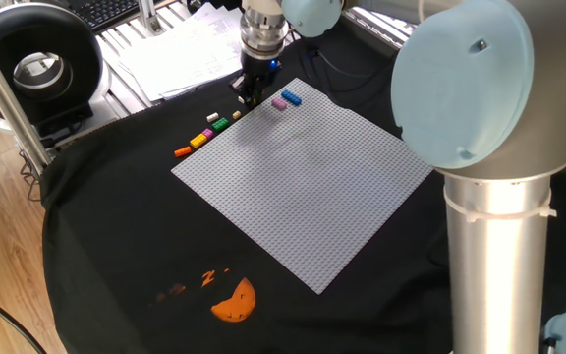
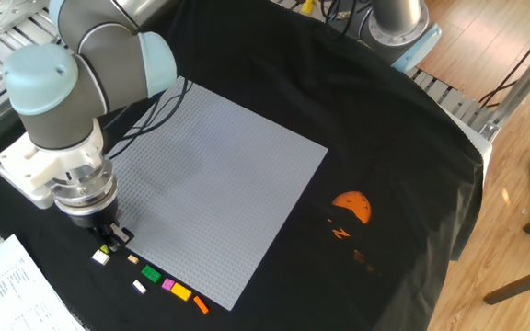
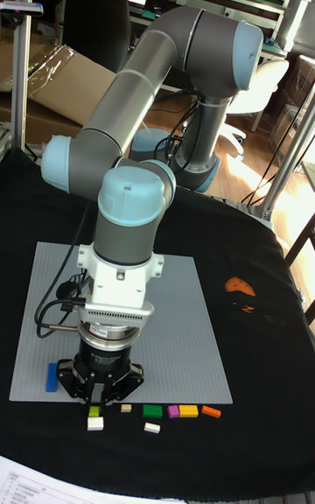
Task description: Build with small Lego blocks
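Your gripper (image 2: 110, 235) hangs low over the black cloth (image 2: 385, 119) just off the near corner of the grey baseplate (image 2: 219, 175). Its fingers stand a little apart, but they are too dark and too small in every view for you to tell whether anything sits between them.

Nothing here serves as a container. The small Lego blocks lie loose, most in a short row on the cloth along one edge of the baseplate. Count them in the tall view: one yellow-green block (image 3: 94, 417) directly under the gripper, one white block beside it, one tan block (image 3: 126, 408), one green (image 3: 152, 411), one white (image 3: 152, 427) a little nearer the camera, one pink (image 3: 173, 411), one yellow (image 3: 188, 411) and one orange (image 3: 211, 412) at the far end.

Two more rest on the baseplate itself near that corner: one blue block (image 1: 292, 97) and one pink block (image 1: 279, 102) just beside it.

One orange half-round print (image 1: 235, 301) with small orange marks shows on the cloth, well apart from the blocks. White papers (image 1: 180, 54) lie beyond the cloth.
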Available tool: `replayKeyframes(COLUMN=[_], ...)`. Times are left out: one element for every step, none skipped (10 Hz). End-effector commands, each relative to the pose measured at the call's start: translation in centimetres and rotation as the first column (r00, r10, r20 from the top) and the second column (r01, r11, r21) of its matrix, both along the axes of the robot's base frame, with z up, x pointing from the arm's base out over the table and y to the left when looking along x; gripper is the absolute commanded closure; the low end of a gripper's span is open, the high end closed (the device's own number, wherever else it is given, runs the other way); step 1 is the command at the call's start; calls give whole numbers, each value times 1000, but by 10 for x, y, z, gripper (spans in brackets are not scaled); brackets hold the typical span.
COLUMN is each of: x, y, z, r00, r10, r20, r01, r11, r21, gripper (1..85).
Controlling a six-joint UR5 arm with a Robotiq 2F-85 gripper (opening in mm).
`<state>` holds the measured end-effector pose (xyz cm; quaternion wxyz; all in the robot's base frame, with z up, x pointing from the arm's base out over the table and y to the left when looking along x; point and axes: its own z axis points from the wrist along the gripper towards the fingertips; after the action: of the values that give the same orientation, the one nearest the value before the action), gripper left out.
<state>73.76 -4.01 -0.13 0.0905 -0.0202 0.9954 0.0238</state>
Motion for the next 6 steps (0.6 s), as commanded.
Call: replayKeyframes(x=[2, -1, -5, -7, -10, -12], y=[1, 2, 2, 2, 6, 1], z=[4, 9, 13, 16, 19, 19], r00=[1000, 1000, 999, 999, 999, 999], r10=[-17, -27, -34, -43, -45, -44], r20=[8, -2, -13, -18, -21, -22], r01=[17, 27, 34, 43, 46, 44], r11=[1000, 1000, 999, 999, 999, 999], r21=[12, 15, 16, 19, 27, 9], gripper=[627, 643, 677, 713, 713, 730])
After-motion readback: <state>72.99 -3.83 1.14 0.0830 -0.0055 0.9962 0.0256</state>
